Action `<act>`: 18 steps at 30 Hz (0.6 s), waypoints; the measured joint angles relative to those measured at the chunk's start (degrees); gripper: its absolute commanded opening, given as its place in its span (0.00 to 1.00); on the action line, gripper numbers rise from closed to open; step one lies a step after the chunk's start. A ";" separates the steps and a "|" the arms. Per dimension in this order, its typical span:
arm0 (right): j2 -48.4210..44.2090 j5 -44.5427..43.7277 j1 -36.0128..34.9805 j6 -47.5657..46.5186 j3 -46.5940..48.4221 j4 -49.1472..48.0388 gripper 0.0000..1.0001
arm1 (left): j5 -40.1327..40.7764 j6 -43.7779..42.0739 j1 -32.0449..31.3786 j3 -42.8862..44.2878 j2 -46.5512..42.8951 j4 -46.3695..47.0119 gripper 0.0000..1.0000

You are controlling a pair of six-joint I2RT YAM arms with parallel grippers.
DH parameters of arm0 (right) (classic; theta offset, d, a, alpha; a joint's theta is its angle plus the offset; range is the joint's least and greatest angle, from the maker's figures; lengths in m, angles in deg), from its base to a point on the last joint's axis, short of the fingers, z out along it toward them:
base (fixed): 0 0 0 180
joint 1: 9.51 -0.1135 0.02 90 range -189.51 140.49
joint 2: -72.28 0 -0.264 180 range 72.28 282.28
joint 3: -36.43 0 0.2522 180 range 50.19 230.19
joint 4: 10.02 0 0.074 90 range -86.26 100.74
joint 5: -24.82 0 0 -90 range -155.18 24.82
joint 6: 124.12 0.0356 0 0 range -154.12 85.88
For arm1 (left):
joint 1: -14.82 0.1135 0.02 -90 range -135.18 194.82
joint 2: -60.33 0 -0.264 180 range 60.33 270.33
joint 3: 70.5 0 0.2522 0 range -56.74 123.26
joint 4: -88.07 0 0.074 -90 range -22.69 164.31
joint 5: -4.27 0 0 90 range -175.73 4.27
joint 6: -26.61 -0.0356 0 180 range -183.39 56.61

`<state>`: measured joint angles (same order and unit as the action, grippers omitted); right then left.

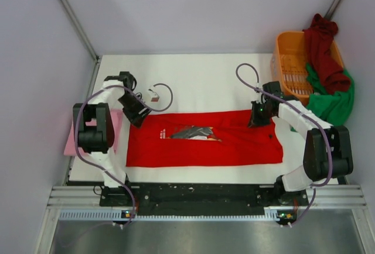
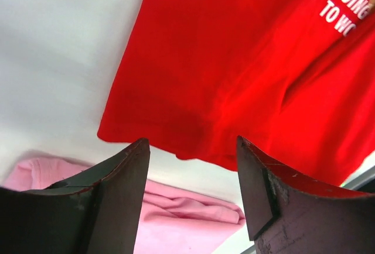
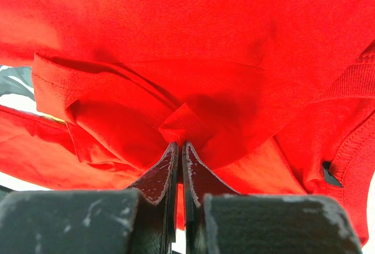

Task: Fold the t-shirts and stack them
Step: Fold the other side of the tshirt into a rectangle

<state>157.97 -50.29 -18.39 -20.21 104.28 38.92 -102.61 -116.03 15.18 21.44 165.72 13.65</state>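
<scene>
A bright red t-shirt (image 1: 205, 148) with a dark chest graphic lies as a long folded band across the table's front middle. My left gripper (image 1: 139, 119) hovers open just off its far left corner; in the left wrist view the open gripper (image 2: 192, 143) has nothing between its fingers, with the red t-shirt (image 2: 234, 61) and a pink t-shirt (image 2: 187, 219) below. My right gripper (image 1: 258, 120) is at the shirt's far right corner. The right wrist view shows that gripper (image 3: 180, 144) shut on a small pinched fold of the red t-shirt (image 3: 193, 31).
An orange slotted basket (image 1: 290, 61) stands at the back right, with a maroon t-shirt (image 1: 325, 49) draped over it and a green t-shirt (image 1: 334, 105) spilling beside it. The pink t-shirt (image 1: 117, 131) lies at the table's left edge. A small white connector (image 1: 154, 96) is part of the left gripper's cable.
</scene>
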 measured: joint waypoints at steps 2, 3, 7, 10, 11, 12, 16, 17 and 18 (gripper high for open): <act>0.00 -0.24 0.00 -0.02 0.00 -0.02 0.00 | 2.27 0.00 -1.79 -0.04 1.16 1.09 0.59; 0.00 -0.28 0.00 -0.09 0.00 -0.02 0.00 | 3.39 0.02 -2.54 -0.07 1.42 1.53 0.56; 0.24 -0.37 0.00 -0.31 0.00 -0.02 0.00 | 6.82 0.07 -4.59 -0.07 2.19 2.80 0.52; 0.26 -0.68 0.00 -0.39 0.00 -0.04 0.00 | 8.48 0.02 -4.72 -0.31 3.76 3.26 0.48; 0.26 -0.76 0.00 -0.39 0.00 -0.04 0.00 | 8.81 -0.02 -4.66 -0.61 4.11 3.26 0.47; 0.26 -0.92 0.00 -0.42 0.00 -0.04 0.00 | 9.07 -0.04 -4.61 -1.01 4.44 3.13 0.46; 0.31 -1.16 0.00 -0.42 0.00 -0.07 0.00 | 10.10 -0.20 -4.57 -2.67 4.83 3.10 0.29; 0.33 -1.27 0.00 -0.42 0.00 -0.04 0.00 | 10.36 -0.33 -4.57 -2.75 4.83 3.13 0.20; 0.33 -1.31 0.00 -0.42 0.00 -0.04 0.00 | 10.51 -0.20 -4.59 -2.78 4.83 3.21 0.07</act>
<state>158.29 -51.60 -18.39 -20.62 104.28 38.87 -92.10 -116.23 10.59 18.66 170.55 16.86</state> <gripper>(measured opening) 0.008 0.321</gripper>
